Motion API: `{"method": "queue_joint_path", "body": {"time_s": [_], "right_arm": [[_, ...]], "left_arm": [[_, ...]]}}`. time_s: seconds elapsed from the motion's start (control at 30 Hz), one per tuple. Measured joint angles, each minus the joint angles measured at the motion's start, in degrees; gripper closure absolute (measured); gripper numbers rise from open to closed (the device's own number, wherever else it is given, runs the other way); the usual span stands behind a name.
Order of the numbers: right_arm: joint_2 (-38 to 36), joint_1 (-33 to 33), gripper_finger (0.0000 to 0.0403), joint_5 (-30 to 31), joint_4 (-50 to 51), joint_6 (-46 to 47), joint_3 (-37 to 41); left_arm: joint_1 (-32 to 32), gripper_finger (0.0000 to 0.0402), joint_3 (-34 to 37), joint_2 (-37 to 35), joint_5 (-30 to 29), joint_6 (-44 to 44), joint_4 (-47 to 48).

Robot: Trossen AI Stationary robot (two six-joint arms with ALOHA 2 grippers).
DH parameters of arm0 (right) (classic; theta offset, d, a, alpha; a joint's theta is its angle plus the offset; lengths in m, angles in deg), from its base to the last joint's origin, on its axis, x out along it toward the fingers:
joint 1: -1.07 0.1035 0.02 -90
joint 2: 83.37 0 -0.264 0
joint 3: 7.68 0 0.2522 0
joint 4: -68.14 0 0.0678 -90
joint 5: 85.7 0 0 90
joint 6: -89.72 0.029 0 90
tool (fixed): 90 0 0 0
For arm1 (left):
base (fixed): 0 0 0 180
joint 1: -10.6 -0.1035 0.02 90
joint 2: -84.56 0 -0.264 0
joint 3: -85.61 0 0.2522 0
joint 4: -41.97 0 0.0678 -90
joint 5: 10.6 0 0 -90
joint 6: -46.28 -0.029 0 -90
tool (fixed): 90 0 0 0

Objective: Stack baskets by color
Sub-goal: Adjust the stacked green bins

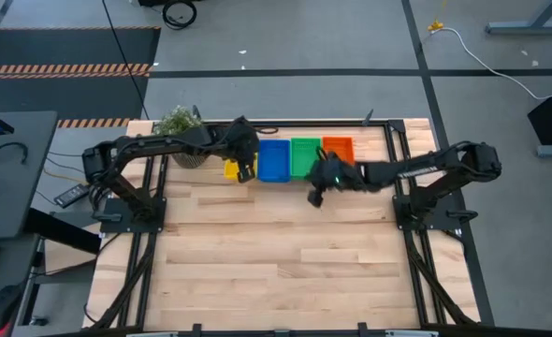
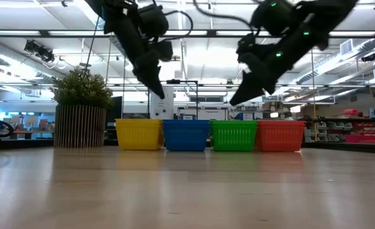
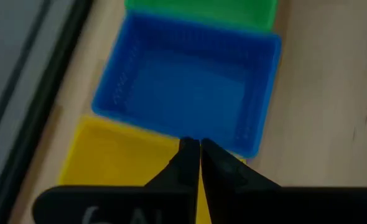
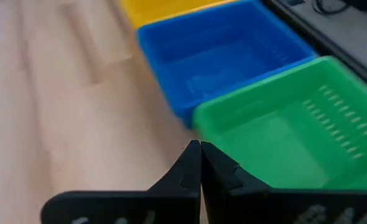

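A yellow basket [image 1: 231,169], a blue one [image 1: 274,160], a green one [image 1: 305,156] and an orange one [image 1: 338,148] stand side by side in a row on their bottoms at the table's far edge. In the low view they are yellow [image 2: 138,134], blue [image 2: 186,135], green [image 2: 233,135] and orange [image 2: 280,135]. My left gripper [image 2: 160,94] hangs shut above the seam between yellow [image 3: 109,152] and blue [image 3: 190,87], clear of both. My right gripper [image 2: 233,102] hangs shut just on the near side of the green basket [image 4: 283,130], above the table, with nothing in it.
A small potted plant [image 1: 178,126] stands at the far left, beside the yellow basket. The wooden table [image 1: 276,262] stretches bare on the near side of the row. Black frame rails run along the table's left and right sides.
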Motion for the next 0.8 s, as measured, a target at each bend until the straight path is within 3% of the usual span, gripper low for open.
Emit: {"method": "queue_joint_path", "body": {"time_s": [0.3,0.5,0.8], "right_arm": [[10.76,-12.42,0.04,-13.01,16.68,-8.55,-15.32],[18.34,-12.97,0.04,-16.43,18.03,-11.43,-19.36],[18.18,-12.36,0.04,-18.34,18.83,-11.46,-20.9]], "left_arm": [[0.75,0.0394,-0.08,-0.78,-2.61,2.1,0.7],[1.9,0.0384,-0.08,-1.14,-3.74,3.49,2.74],[3.32,0.0394,-0.08,-1.11,-4.36,3.42,3.57]]}}
